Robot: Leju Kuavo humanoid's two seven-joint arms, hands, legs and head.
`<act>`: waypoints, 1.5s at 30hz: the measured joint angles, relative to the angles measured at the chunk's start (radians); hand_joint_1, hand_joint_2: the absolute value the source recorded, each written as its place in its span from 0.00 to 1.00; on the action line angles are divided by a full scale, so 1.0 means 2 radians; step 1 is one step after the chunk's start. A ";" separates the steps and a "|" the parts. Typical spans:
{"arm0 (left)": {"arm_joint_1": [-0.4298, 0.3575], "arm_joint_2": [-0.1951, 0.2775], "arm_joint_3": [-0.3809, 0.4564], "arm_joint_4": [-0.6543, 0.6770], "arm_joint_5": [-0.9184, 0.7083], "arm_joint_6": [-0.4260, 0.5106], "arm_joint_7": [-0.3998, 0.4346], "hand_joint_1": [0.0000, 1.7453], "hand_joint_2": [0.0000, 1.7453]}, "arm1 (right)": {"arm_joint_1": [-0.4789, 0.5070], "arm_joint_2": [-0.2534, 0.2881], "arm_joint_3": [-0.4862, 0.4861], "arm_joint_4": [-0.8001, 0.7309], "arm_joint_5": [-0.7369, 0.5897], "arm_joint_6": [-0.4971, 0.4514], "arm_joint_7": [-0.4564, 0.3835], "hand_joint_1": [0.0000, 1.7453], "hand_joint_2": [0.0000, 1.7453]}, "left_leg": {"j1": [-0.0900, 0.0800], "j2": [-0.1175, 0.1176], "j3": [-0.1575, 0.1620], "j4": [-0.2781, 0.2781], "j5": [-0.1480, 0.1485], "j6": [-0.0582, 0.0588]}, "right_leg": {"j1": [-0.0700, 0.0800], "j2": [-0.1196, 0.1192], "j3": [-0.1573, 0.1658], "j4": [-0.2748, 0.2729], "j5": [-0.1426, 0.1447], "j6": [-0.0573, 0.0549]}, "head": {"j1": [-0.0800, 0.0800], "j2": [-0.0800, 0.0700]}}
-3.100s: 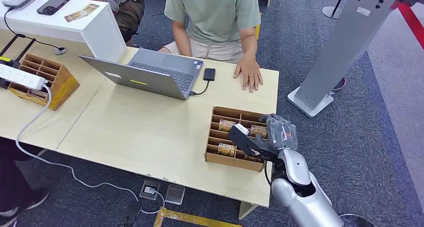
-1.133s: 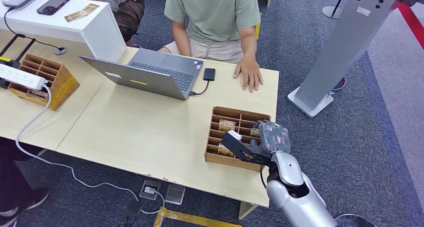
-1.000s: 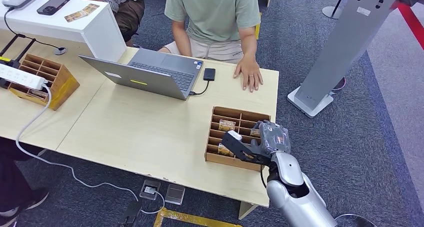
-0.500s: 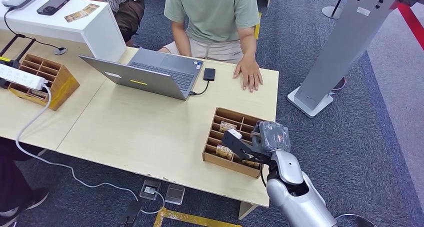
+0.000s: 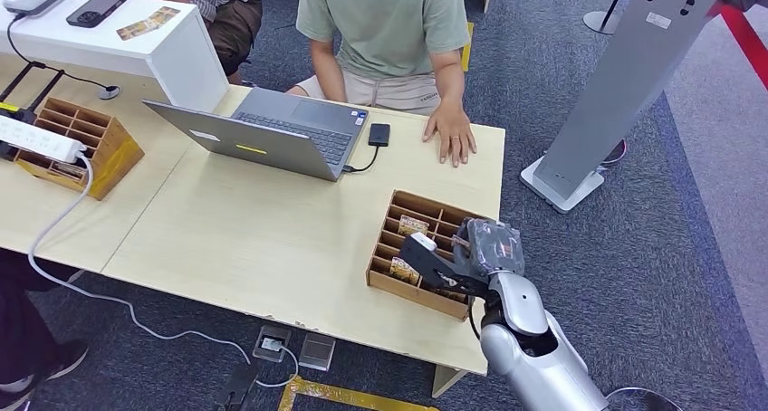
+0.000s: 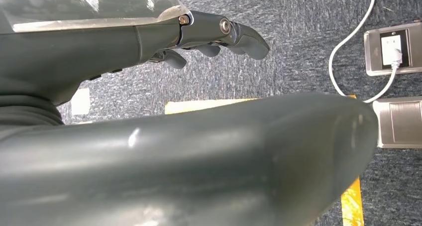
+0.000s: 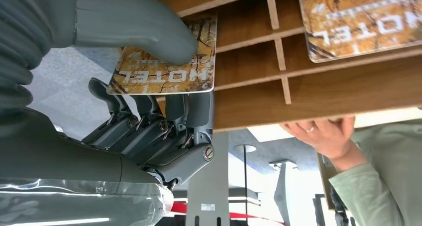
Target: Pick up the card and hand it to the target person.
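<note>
The right robot hand [image 5: 482,248] is at the wooden divided box's [image 5: 409,246] edge farthest from the laptop [image 5: 272,135]. In the right wrist view it pinches a hotel card [image 7: 166,66] between thumb and fingers [image 7: 149,124]; the thumb covers part of the print. From the head view this card is hidden behind the hand. The left robot hand [image 6: 209,37] hangs over the carpet, fingers loosely apart, holding nothing. The person's hand [image 5: 450,136] lies flat on the surface [image 5: 254,230] beyond the box.

Right robot hand [image 7: 149,111] pinching hotel card [image 7: 166,69], wooden divided tray [image 7: 308,86], person's hand [image 7: 321,136]
</note>
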 joint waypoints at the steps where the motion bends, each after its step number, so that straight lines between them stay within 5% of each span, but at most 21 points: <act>1: 0.000 0.000 0.000 0.000 0.000 0.000 0.000 0.00 0.00 | 0.000 0.000 0.000 -0.004 0.000 0.000 0.000 0.92 1.00 | 0.000 0.000 0.000 0.000 0.000 0.000 | 0.000 0.000 0.000 0.000 0.000 0.000 | 0.000 0.000; 28: 0.001 0.000 0.000 0.000 0.001 -0.001 -0.005 0.00 0.00 | -0.036 -0.028 -0.042 -0.173 -0.041 0.007 -0.031 0.81 1.00 | 0.000 0.000 0.000 0.000 0.000 0.000 | 0.000 0.000 0.000 0.000 0.000 0.000 | 0.000 0.000; 35: 0.000 0.000 0.000 0.000 -0.006 -0.003 -0.003 0.00 0.00 | -0.105 -0.024 -0.044 -0.110 -0.066 -0.028 -0.064 0.80 1.00 | 0.000 0.000 0.000 0.000 0.000 0.000 | 0.000 0.000 0.000 0.000 0.000 0.000 | 0.000 0.000; 45: -0.001 0.000 -0.007 -0.001 -0.010 -0.005 -0.001 0.00 0.00 | -0.204 0.019 -0.046 0.089 -0.056 -0.096 -0.110 0.78 1.00 | 0.000 0.000 -0.001 0.000 0.000 0.000 | 0.000 0.000 0.000 0.000 0.000 0.000 | 0.000 0.000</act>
